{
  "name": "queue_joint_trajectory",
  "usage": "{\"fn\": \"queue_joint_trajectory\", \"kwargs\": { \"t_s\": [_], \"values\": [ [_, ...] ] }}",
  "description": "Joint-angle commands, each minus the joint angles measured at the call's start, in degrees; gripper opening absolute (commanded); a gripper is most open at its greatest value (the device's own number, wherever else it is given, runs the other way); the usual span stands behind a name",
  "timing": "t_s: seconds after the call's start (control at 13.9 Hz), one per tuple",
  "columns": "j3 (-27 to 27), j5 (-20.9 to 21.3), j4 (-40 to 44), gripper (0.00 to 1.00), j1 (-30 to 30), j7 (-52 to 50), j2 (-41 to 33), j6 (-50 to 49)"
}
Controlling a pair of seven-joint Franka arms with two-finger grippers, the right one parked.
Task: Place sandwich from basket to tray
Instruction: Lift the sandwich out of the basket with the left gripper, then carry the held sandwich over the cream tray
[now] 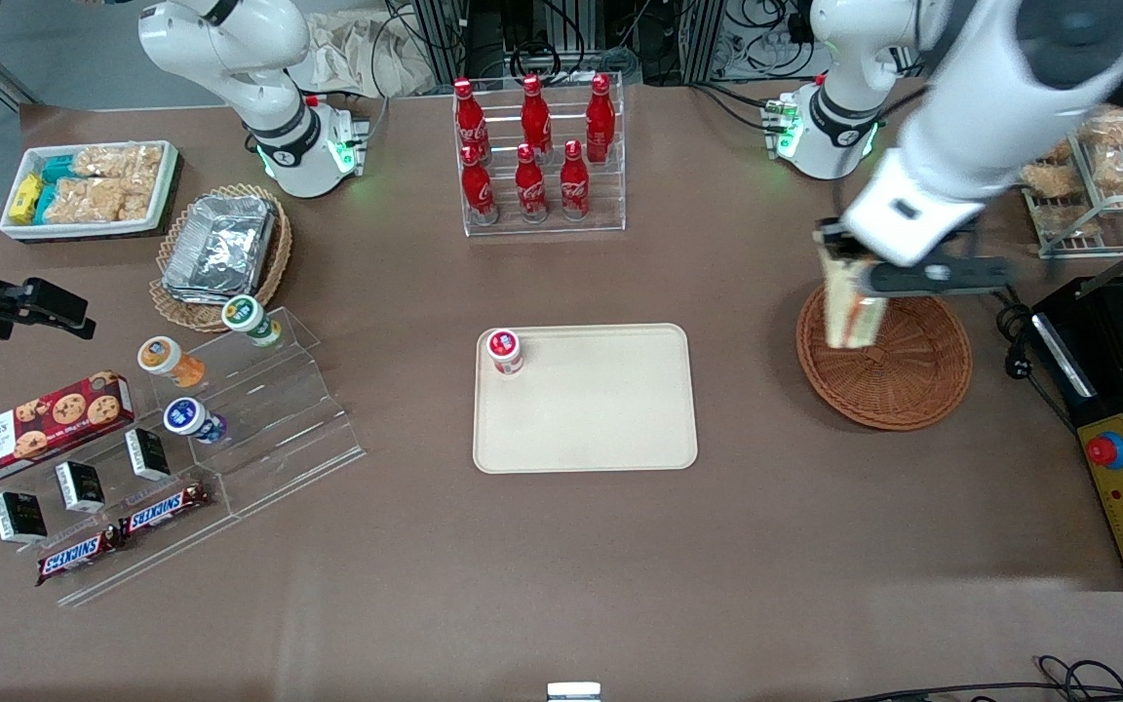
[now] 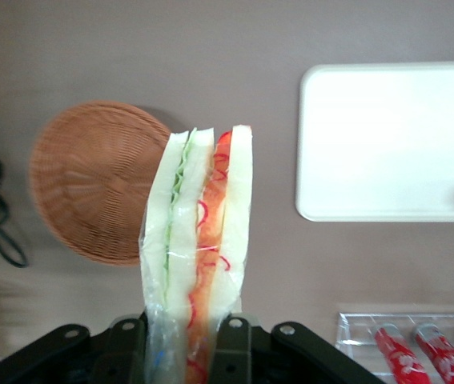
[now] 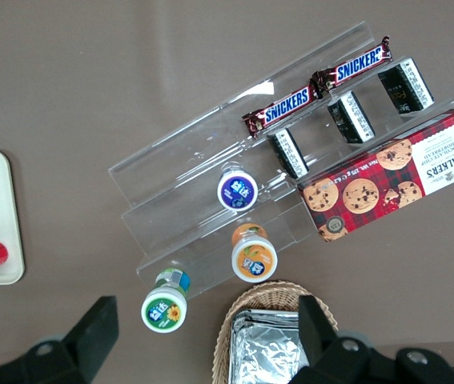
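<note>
Holding the sandwich (image 2: 198, 240) up above the basket (image 1: 898, 375), end effector (image 1: 849, 268) clamped on it. Lifted out already; not yet carried to and set on the tray (image 1: 600, 429).

1. You hold the triangular white-bread sandwich (image 2: 198, 240) in glossy clear plastic film, clamped by the black matt plastic gripper (image 2: 186, 352) above the basket.
2. Your round reddish-brown basket (image 1: 898, 366) is tightly woven wicker, rough and matt.
3. Your cream-beige rectangular tray (image 1: 600, 419) looks like smooth plastic with a dull sheen.
4. The brown tabletop (image 1: 561, 565) looks matt.
</note>
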Motion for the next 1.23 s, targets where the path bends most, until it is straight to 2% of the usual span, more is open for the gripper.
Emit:
{"fn": "queue_joint_trajectory", "kwargs": {
  "t_s": [0.0,0.07,0.22,0.36,0.5,0.65,0.94,1.15],
  "values": [
    [-5.17,0.94,1.55,0.00,-0.57,-4.65,5.23,4.53],
    [-5.44,1.82,0.32,0.00,-2.49,-6.32,7.07,7.43],
    [-5.45,7.94,-1.45,0.00,-8.20,-12.19,11.72,12.18],
    [-5.45,11.13,-1.72,0.00,-11.03,-16.25,17.26,15.88],
    [-5.45,14.29,-1.98,0.00,-11.74,-17.05,21.40,18.34],
    [-5.36,15.53,-2.24,0.00,-11.83,-17.67,24.74,21.06],
    [-5.36,23.60,-2.24,0.00,-12.62,-25.48,31.34,27.04],
    [-5.18,24.50,-2.24,0.00,-12.71,-26.02,33.72,30.21]
  ]
}}
